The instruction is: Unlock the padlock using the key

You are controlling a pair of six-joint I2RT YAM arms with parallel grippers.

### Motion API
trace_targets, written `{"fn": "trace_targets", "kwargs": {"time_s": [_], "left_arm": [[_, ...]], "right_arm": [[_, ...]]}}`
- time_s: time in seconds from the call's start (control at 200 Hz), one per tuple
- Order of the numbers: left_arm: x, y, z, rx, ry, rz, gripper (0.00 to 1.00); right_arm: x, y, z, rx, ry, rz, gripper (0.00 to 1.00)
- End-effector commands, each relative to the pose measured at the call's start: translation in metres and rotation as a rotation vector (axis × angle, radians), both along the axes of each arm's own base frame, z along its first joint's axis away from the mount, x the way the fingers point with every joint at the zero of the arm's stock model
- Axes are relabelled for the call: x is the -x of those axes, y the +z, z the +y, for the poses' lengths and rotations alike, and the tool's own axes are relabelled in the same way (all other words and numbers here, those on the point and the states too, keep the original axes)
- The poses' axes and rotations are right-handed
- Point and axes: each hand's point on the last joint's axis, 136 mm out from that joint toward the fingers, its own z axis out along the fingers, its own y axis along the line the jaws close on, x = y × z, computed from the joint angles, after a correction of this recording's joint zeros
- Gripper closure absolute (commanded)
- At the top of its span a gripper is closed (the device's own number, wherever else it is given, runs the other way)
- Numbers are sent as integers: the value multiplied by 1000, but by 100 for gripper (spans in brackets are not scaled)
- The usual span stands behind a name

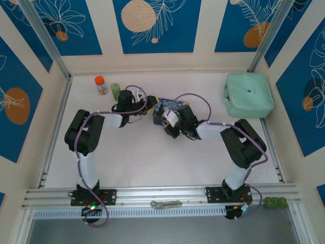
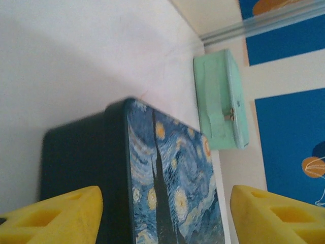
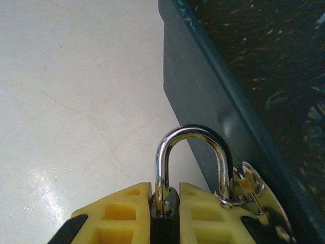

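My right gripper (image 3: 165,193) is shut on the dark body of the padlock (image 3: 163,223), pinched between its yellow fingers (image 3: 122,213). The silver shackle (image 3: 190,134) arches up out of the jaws. The shackle's right leg passes through the metal latch on the side of the blue starry tin (image 3: 213,101). From above, the right gripper (image 1: 166,122) sits at the tin's near side. My left gripper (image 2: 165,195) is open, its yellow fingertips wide apart on either side of the tin (image 2: 172,183); from above, the left gripper (image 1: 151,101) is at the tin's left end.
A mint-green case (image 1: 249,95) lies at the back right, also seen beyond the tin (image 2: 221,107). An orange-capped bottle (image 1: 100,84) and a green roll (image 1: 116,90) stand at the back left. A silver wrench-like piece (image 1: 165,204) lies on the front rail.
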Motion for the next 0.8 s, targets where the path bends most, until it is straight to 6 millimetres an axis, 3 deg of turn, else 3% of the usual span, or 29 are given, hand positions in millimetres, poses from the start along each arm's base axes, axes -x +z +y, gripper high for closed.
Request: {"fn": "trace_targets", "kwargs": {"time_s": [0.0, 0.205, 0.45, 0.625, 0.795], "left_arm": [[5, -9, -14, -7, -39, -3, 38], [15, -18, -28, -6, -78, 11, 51], [29, -22, -41, -11, -115, 23, 55], [38, -21, -44, 20, -105, 33, 60], [49, -19, -42, 55, -87, 41, 63]], "right_arm": [[-1, 8, 11, -16, 51, -25, 100], [-6, 9, 19, 10, 95, -55, 100], [-19, 21, 44, 47, 171, -147, 100], [-38, 41, 42, -89, -49, -66, 100], [-43, 43, 38, -147, -200, 1, 100]]}}
